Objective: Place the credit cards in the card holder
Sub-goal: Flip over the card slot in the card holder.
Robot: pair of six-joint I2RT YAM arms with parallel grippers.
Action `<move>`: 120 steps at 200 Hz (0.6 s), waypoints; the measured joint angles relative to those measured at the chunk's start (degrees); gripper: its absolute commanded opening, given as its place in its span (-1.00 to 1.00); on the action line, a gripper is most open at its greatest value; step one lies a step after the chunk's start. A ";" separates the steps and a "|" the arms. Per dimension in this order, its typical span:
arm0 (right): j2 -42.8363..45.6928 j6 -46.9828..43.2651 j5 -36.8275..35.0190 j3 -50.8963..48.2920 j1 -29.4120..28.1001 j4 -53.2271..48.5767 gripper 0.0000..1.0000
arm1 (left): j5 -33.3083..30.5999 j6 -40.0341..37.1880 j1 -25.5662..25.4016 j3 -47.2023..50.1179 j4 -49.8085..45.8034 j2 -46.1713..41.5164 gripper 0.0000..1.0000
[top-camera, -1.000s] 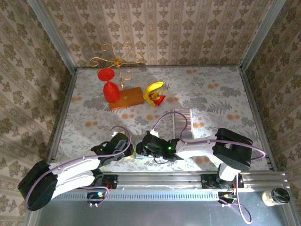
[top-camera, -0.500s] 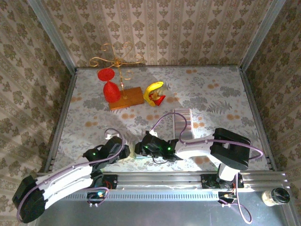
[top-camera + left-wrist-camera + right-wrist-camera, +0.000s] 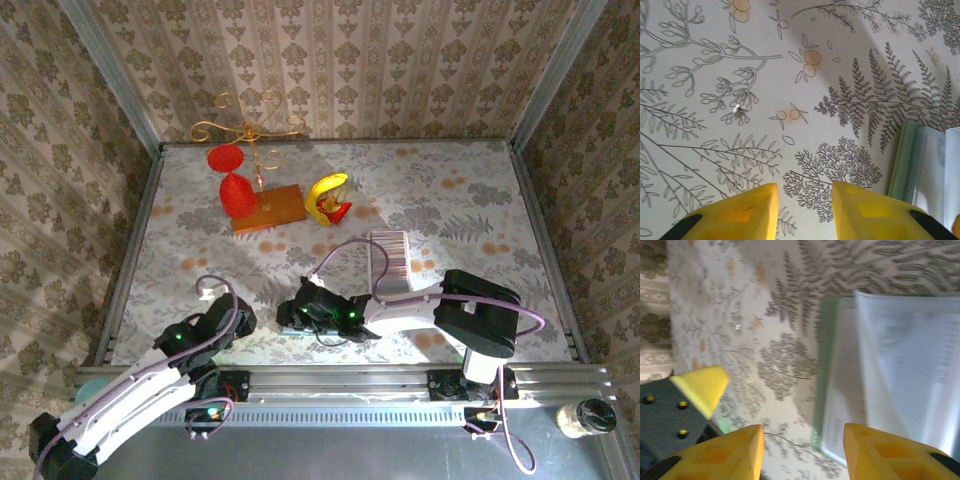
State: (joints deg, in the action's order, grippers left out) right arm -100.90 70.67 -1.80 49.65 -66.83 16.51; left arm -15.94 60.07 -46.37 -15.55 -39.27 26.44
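**Left arm clear, holder lying open**

From the top view, we saw the credit cards [image 3: 388, 262] lying as one ribbed strip on the desk [image 3: 470, 200], just beyond the right arm. No card had yet gone into the card holder [image 3: 840, 390]. The right jaws hung low near the desk's front edge, over the place where the holder lay. We judged they were there to steady it, though the holder itself was hard to make out from above. A second earlier the left jaws had been right beside the right ones. Since then the left arm had swung back toward the near-left corner and the right arm had edged a little left. The strip had not moved.

At the left wrist, the left jaws stood apart and gripped nothing, with only bare desk between their yellow fingers [image 3: 740, 210]. The holder sat at the right edge, near them but apart. We took this as a release to make room.

At the right wrist, the right jaws were also open. The holder lay spread with its bluish-grey inside up, presumably so that a pocket could take cards. Its near corner reached between the fingertips [image 3: 890, 450], but we could not tell whether they touched it.
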 measured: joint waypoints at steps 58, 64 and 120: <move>-0.11 -0.50 0.94 3.02 0.00 3.82 -0.04 | -0.90 0.04 1.70 -0.63 -1.49 0.00 -0.26; -0.11 -0.68 1.03 3.04 0.00 4.35 -0.04 | -0.94 0.02 1.90 -0.68 -1.51 0.00 -0.26; 0.31 -4.66 1.49 5.18 0.00 4.70 0.07 | -0.98 -0.02 3.37 -0.72 -1.46 0.00 -0.22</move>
State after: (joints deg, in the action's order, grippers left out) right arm -100.60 66.02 -0.32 54.83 -66.83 21.21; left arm -16.93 60.05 -43.00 -16.27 -40.73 26.44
